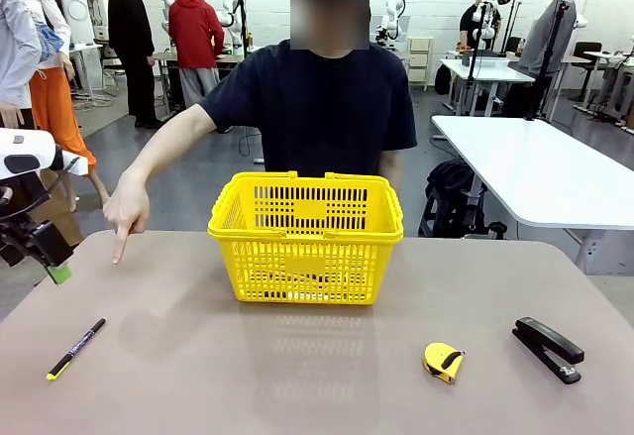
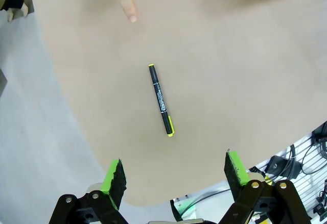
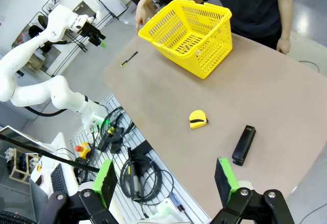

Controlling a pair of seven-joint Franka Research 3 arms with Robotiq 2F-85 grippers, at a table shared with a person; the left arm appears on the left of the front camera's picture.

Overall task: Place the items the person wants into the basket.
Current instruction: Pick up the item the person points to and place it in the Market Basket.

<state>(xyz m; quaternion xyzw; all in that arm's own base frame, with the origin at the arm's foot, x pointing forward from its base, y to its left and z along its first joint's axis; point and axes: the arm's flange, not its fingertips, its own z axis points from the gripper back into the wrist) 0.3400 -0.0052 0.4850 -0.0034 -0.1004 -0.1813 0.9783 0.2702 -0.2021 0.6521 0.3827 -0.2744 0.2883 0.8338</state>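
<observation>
A thin black pen [image 1: 76,348] with a yellow tip lies on the table's front left; it also lies below my open left gripper [image 2: 174,179], as the pen [image 2: 161,100]. The person [image 1: 327,98] in a black T-shirt points a finger [image 1: 120,247] down at the table near it. The yellow basket [image 1: 305,237] stands mid-table in front of them, with something slim lying inside it. My left gripper [image 1: 54,267] hangs at the left edge, above the table. My right gripper [image 3: 162,179] is open, high over the near edge, with the basket [image 3: 189,30] far off.
A yellow tape measure [image 1: 443,361] and a black stapler [image 1: 548,349] lie at the front right. Cables and gear [image 3: 127,173] sit on a slatted metal stand beyond the table edge. Other people and tables stand in the background.
</observation>
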